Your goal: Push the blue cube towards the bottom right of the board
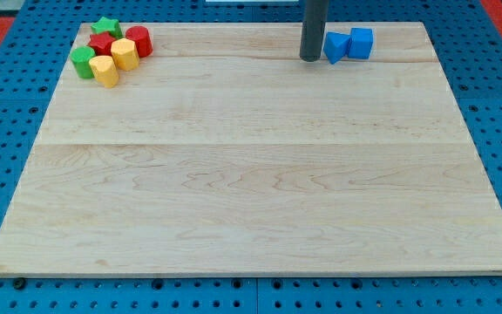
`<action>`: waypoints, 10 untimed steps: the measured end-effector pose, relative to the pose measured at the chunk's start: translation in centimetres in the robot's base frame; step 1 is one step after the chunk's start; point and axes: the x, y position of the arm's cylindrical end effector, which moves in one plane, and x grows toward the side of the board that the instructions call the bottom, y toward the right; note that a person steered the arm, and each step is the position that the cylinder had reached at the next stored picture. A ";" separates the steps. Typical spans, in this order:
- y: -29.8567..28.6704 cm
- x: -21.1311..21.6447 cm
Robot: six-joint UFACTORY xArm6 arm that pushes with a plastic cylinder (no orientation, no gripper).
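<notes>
The blue cube (361, 42) sits near the view's top edge of the wooden board (251, 174), right of centre. A second blue block, wedge-shaped (335, 46), touches its left side. My tip (310, 58) stands on the board just left of the wedge-shaped blue block, close to or touching it. The wedge lies between my tip and the blue cube.
A cluster of blocks sits at the view's top left corner: a green star (105, 26), a red cylinder (139, 41), a red block (102, 44), a yellow block (124, 54), a green cylinder (83, 62) and a yellow block (105, 71).
</notes>
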 end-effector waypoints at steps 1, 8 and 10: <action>-0.1 0.3; 6.4 -7.5; 13.0 -4.0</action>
